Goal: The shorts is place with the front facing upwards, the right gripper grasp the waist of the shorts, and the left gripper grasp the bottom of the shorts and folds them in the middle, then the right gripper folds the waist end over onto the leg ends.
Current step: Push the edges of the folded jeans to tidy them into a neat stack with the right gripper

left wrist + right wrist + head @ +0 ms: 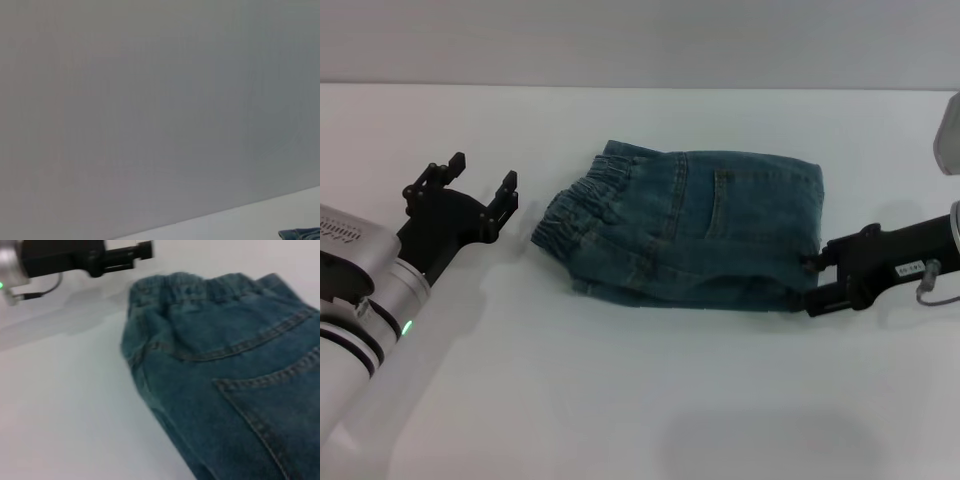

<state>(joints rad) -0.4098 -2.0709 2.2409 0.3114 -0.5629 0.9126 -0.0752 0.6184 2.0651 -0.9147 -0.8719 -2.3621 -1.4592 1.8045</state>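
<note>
Denim shorts (695, 225) look limp yet thick when folded; my right hand (812, 283) is open at the fold edge, left hand (480, 190) spread wide.

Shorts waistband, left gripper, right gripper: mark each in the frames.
waist (582, 205): head view, ruched elastic band at the shorts' left end.
left gripper (480, 187): head view, gap between its spread fingertips.
right gripper (810, 283): head view, fingertips at the shorts' right edge.

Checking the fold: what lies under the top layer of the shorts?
A lower denim layer peeks out along the near edge of the shorts, below the waist. The top layer covers the rest, so the leg ends cannot be seen.
</note>
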